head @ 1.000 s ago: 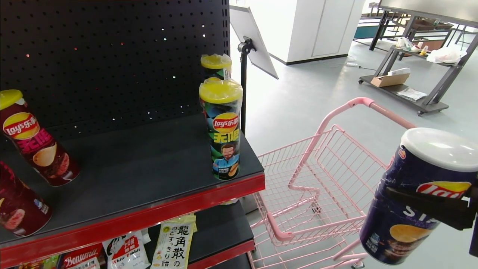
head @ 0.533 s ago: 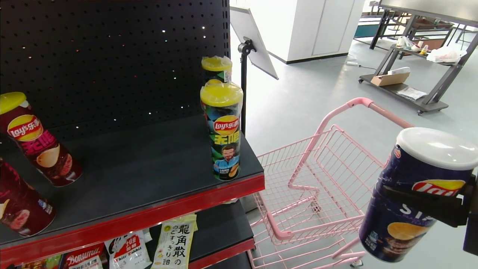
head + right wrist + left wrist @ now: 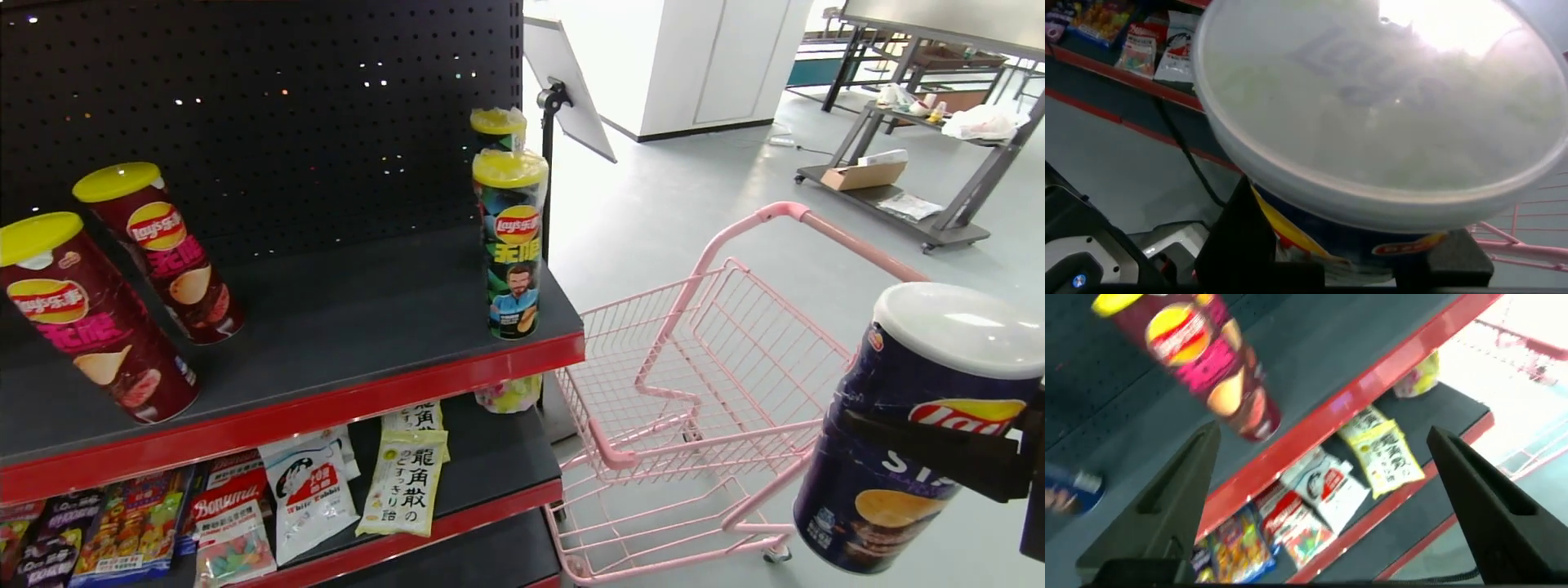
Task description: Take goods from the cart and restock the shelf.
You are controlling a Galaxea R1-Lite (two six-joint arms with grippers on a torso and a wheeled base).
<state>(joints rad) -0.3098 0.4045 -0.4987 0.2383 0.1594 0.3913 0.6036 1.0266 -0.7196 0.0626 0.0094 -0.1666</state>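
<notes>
A dark blue chips can (image 3: 890, 498) with a white lid hangs at the right, above the floor beside the pink cart (image 3: 702, 392). My right gripper (image 3: 927, 445) is shut on it, one black finger across its side. In the right wrist view the can's blue body sits between the fingers (image 3: 1241, 237). The black shelf (image 3: 343, 327) with a red front edge holds two maroon cans (image 3: 163, 245) at the left and two green cans (image 3: 510, 245) at its right end. My left gripper (image 3: 1323, 506) hangs open above the shelf edge, near a maroon can (image 3: 1200, 359).
Snack bags (image 3: 404, 482) lie on the lower shelf. A pegboard wall (image 3: 286, 106) backs the shelf. A sign stand (image 3: 563, 98) rises behind the shelf's right end. Metal racks (image 3: 922, 188) stand far back on the grey floor.
The whole head picture has shifted, bringing more of the shelf's left part and lower shelf into view. The blue can stays in my right gripper at the same spot.
</notes>
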